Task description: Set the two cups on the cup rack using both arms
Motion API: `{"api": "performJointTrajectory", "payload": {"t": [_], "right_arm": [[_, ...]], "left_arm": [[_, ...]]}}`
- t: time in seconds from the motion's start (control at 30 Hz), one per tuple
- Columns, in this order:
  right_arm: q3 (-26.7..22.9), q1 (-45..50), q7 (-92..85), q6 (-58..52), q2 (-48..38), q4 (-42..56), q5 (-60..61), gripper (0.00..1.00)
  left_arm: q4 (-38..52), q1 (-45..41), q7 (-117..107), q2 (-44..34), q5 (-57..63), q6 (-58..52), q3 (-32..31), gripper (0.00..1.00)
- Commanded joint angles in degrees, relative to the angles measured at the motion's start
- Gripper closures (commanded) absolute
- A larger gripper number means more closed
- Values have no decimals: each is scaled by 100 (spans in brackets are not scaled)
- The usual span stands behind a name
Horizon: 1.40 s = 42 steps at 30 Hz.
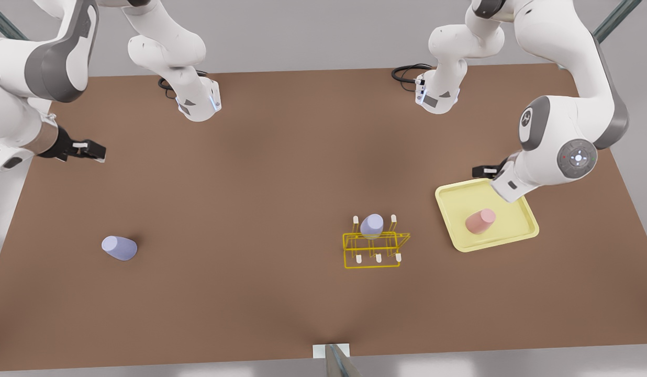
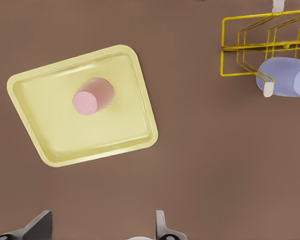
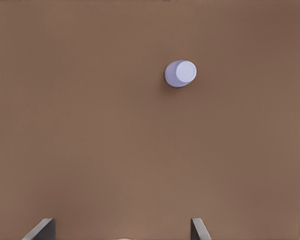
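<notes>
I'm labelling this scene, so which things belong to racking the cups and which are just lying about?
Belongs to the job:
- pink cup, in the tray
- lavender cup, alone on the table
- lavender cup on the rack
- yellow cup rack
- left tool, open, above the tray
- right tool, open, near the lone cup

Lying about:
- pale-yellow tray
- black cables

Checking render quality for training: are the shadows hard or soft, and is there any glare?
Front view: the loose lavender cup casts only a soft, short shadow on the table; no glare. Left wrist view: the tray shows faint sheen, pink cup evenly lit.
</notes>
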Motion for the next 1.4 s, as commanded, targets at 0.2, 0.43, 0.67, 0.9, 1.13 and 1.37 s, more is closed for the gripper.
{"api": "performJointTrajectory", "payload": {"t": [0.2, 0.43, 0.67, 0.9, 1.13, 1.37], "right_arm": [[-42, -825, -1678, 2451, 2322, -89, -4, 0], [-42, -1195, -2741, 3752, 2824, -546, 461, 0], [-42, -1406, -4236, 4746, 3149, -589, 506, 0], [-42, -1424, -4219, 4737, 3220, -915, 726, 0], [-16, -1327, -4034, 5106, 3466, -941, 928, 0], [-60, -1406, -3877, 5282, 3386, -1266, 981, 1]], "left_arm": [[-1103, 77, 27, 714, -273, 3298, 881, 0], [-2871, 112, 141, 899, -282, 5658, 1083, 0], [-3144, 130, 141, 1066, -282, 5666, 1092, 0], [-3144, 112, 141, 1303, -291, 5658, 1092, 0], [-3118, 95, 141, 1400, -291, 5666, 1092, 11], [-3100, 95, 132, 1356, -291, 5658, 1083, 14]]}}
